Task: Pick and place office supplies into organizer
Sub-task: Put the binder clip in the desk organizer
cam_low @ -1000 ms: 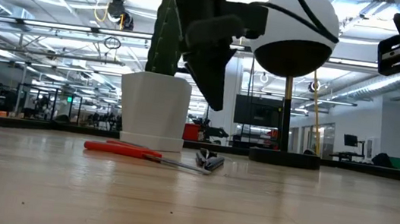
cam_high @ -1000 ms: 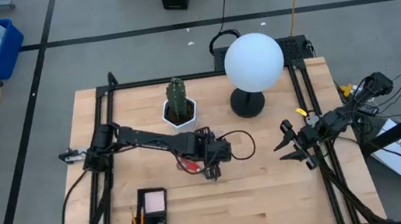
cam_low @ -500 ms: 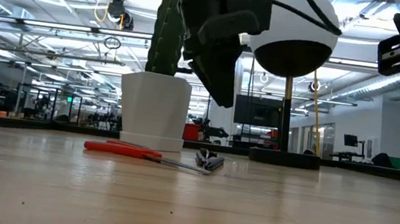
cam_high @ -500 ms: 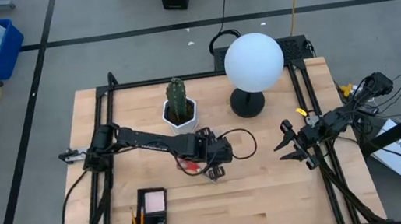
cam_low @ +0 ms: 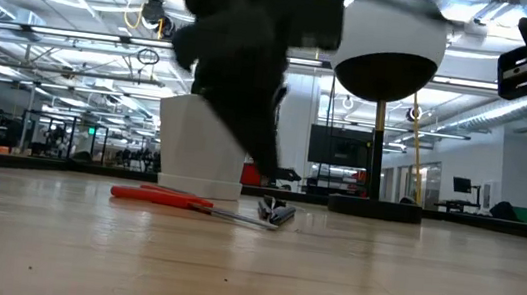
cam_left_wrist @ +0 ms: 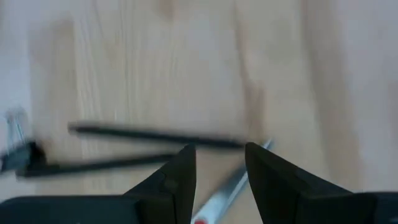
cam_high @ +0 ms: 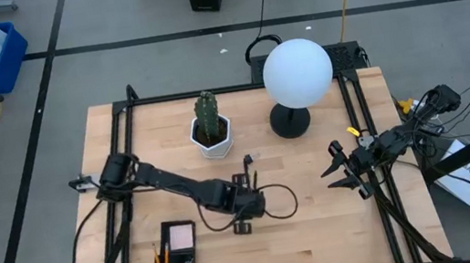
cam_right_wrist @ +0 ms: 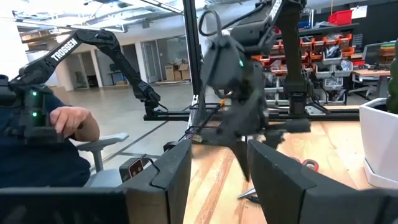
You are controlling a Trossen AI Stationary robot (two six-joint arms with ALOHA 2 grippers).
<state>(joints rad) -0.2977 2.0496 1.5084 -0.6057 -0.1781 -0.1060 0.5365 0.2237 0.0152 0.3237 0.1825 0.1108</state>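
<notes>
My left gripper [cam_high: 241,226] hovers open over the table's middle, above the loose supplies. In its wrist view the open fingers [cam_left_wrist: 221,167] point down at two thin dark pens [cam_left_wrist: 155,135], a scissors blade [cam_left_wrist: 231,185] and a small clip [cam_left_wrist: 15,123]. The red-handled scissors [cam_low: 162,197] lie flat on the wood in front of the pot, with the pens [cam_high: 249,170] beside them. The black organizer [cam_high: 165,229] sits near the near edge and holds a pink pad [cam_high: 181,239] and an orange pencil [cam_high: 159,258]. My right gripper [cam_high: 337,172] waits open at the right side.
A cactus in a white pot [cam_high: 212,133] stands toward the far side, and a white globe lamp [cam_high: 297,71] on a dark base [cam_high: 290,124] stands to its right. A cable loop [cam_high: 280,201] trails from the left wrist. A person's hand [cam_right_wrist: 73,124] shows beyond the table.
My left gripper has swept toward the table's near edge and a little leftward, blurring in the low view. It now covers the scissors from above. The scissors and pens have stayed where they lay. The right arm has kept still.
</notes>
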